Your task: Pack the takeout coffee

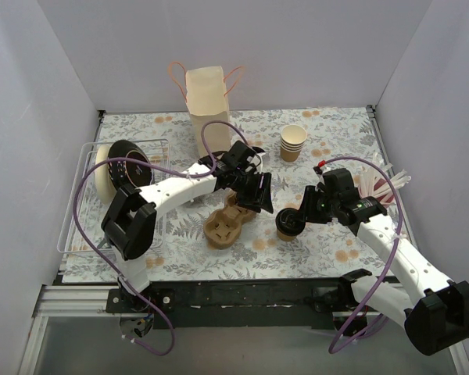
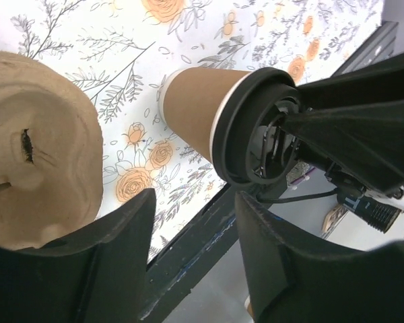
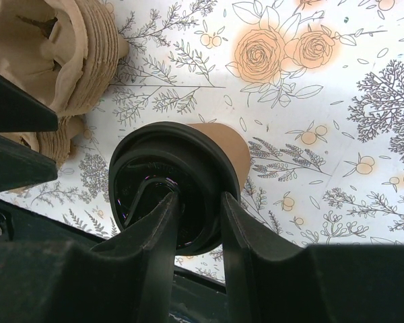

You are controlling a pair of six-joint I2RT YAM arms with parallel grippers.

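The right gripper straddled only the takeout coffee's lid (grip unclear; left gripper gaped empty), so lifting risked spilling.

Glossy plastic lid, matt paper cup

We are counting one takeout coffee right of centre, one stack of lidless paper cups at upper right, one paper bag at top centre, one pulp carrier at centre, one wire basket at left, and two arms: the left arm at lower left and the right arm at lower right.
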